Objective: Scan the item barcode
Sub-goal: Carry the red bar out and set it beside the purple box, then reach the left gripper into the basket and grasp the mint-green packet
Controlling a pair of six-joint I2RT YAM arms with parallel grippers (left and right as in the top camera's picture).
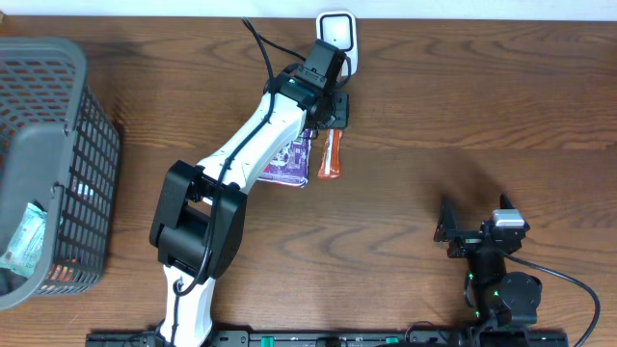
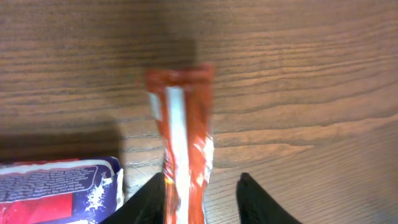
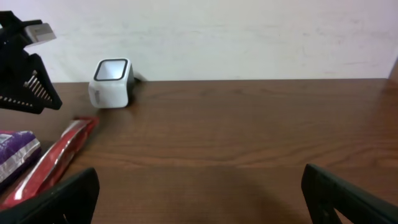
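Across the wooden bench (image 1: 463,116), the orange sachet (image 1: 331,159) is seen lying just in front of the scanner (image 1: 336,34), loosely straddled by the left end effector's (image 2: 201,180) parted jaws, so it should be left on the table as the arm moves away toward the basket.

– what sort of place is this?
– looks like a lab's mock shop checkout: barcode scanner (image 1: 336,39), grey shopping basket (image 1: 92,183), a wrapped snack (image 1: 331,156) on a wood table (image 1: 463,116), a robot arm (image 1: 246,145).
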